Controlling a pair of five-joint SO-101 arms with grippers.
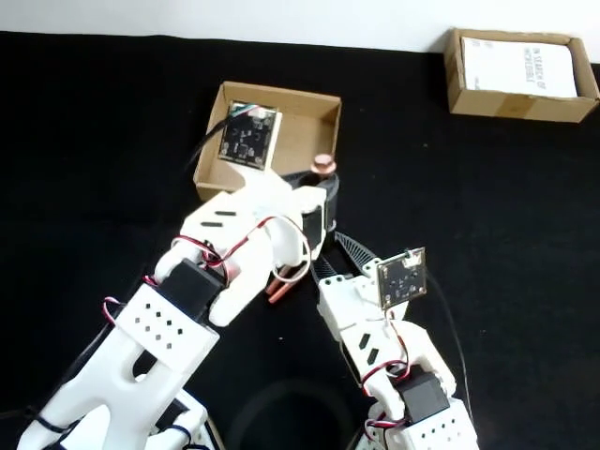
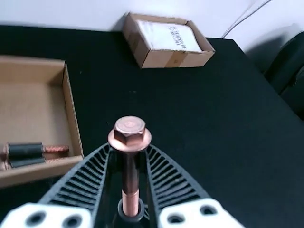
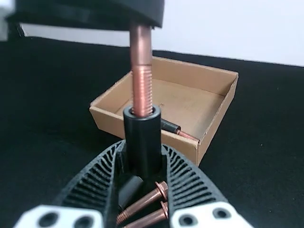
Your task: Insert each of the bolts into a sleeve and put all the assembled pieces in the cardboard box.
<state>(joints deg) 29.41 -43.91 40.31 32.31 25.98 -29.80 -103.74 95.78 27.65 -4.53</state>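
— What lies in the cardboard box point(image 2: 33, 109)?
— Two assembled pieces point(image 2: 26, 154), side by side against one wall.
— And the tools?
— The left tool point(image 2: 128, 151) is clamped on a copper bolt point(image 2: 129, 137), just beside that box. The right tool point(image 3: 142, 149) grips a black sleeve point(image 3: 141, 135) upright, and the bolt's threaded end stands in its mouth.
— Anything more?
— Two loose bolts point(image 3: 145, 209) lie on the black surface point(image 1: 94, 141) under the right tool. Well apart, a second box point(image 1: 511, 105) holds a printed sheet point(image 1: 520, 66).

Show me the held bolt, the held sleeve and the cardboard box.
copper bolt point(image 2: 129, 134), left wrist view, hex head.
black sleeve point(image 3: 142, 137), right wrist view, side wall.
cardboard box point(image 3: 190, 100), right wrist view, bare floor.
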